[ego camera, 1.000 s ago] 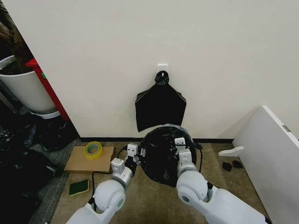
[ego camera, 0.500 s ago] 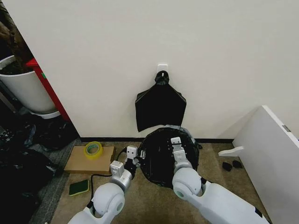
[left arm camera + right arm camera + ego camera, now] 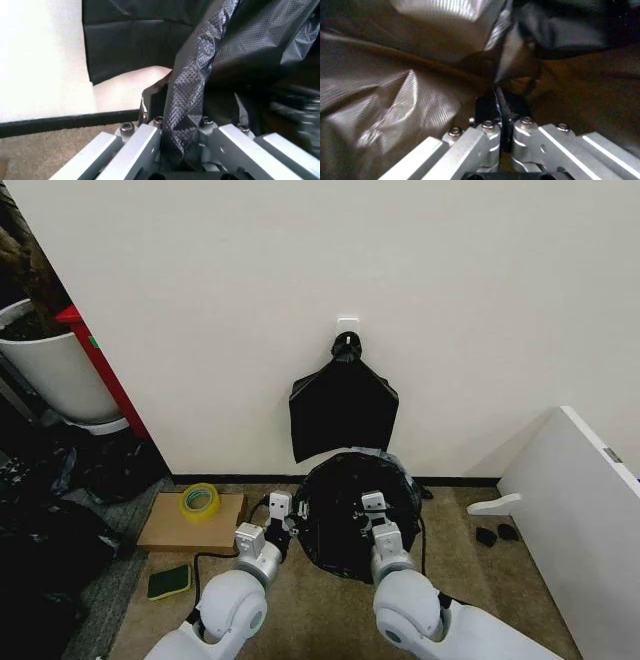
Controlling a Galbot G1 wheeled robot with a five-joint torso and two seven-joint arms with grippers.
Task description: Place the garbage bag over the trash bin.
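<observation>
Beige carpet (image 3: 330, 610) met a plain cream wall (image 3: 300, 270) with a dark skirting strip. On the carpet close to that wall sat the thin, shiny, crinkled black plastic garbage bag (image 3: 340, 510), spread over a round form; the white bin itself was covered and could not be made out. Left gripper (image 3: 277, 515) was at the bag's left edge; in the left wrist view its fingers (image 3: 150, 108) were closed on a fold of textured black film (image 3: 190, 93) running down between them. Right gripper (image 3: 372, 510) sat over the bag's middle-right; in the right wrist view its two fingers (image 3: 485, 108) were pressed together, pinching a thin pleat of glossy plastic (image 3: 420, 86). So the bag lay between and under both grippers, held on both sides.

Above the bag, a flat smooth black bag (image 3: 343, 415) pinched to a point hung from a small white wall hook (image 3: 347, 326). Left of the left gripper lay a brown cardboard piece (image 3: 190, 525) with a yellow tape roll (image 3: 199, 501) on it, and a green sponge (image 3: 168, 582) nearby. Far left stood a large white planter pot (image 3: 55, 380). White panel (image 3: 580, 530) leaned at right.
</observation>
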